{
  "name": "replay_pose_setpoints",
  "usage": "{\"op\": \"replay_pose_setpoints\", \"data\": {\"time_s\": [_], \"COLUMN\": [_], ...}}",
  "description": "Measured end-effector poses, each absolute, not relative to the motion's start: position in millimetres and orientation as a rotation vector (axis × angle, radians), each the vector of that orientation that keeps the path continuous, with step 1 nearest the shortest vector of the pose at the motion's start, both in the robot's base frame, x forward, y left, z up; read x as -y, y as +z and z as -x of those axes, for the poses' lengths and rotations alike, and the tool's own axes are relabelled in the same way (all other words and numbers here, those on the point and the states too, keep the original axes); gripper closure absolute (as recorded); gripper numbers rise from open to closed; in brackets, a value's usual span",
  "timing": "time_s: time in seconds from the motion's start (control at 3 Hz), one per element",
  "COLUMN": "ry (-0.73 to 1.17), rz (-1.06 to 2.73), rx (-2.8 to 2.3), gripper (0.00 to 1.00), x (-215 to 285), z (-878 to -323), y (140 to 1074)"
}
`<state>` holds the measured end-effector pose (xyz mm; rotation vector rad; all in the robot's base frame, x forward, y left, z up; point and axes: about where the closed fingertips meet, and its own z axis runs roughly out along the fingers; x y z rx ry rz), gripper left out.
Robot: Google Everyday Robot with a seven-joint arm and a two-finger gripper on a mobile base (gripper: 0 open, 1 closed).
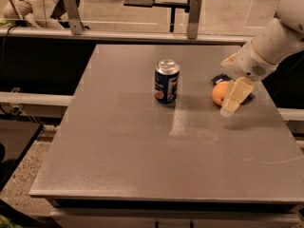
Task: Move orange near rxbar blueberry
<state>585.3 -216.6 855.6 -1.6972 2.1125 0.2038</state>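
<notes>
The orange (218, 93) rests on the grey table (142, 146) at the right side. The rxbar blueberry (219, 78), a flat dark wrapper, lies right behind it and is mostly hidden by the orange and my arm. My gripper (230, 91) reaches in from the right, directly over the orange's right side. Its cream fingers (236, 96) stand apart, and the near one covers the orange's right edge. The gripper looks open, with the orange sitting on the table between or beside the fingers.
An upright blue soda can (166, 81) stands near the table's middle, left of the orange. The table's right edge (280, 127) is close to the gripper. A glass rail and office chairs are behind the table.
</notes>
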Motion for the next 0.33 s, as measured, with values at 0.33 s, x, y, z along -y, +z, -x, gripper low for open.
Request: {"op": "replay_pose_setpoints", "data": {"time_s": [0.33], "ry": [0.204], "rz": [1.697], "rx": [-2.112], "gripper": [0.0], "x": [216.6], "z": [-585.3], "y": [855.6]}}
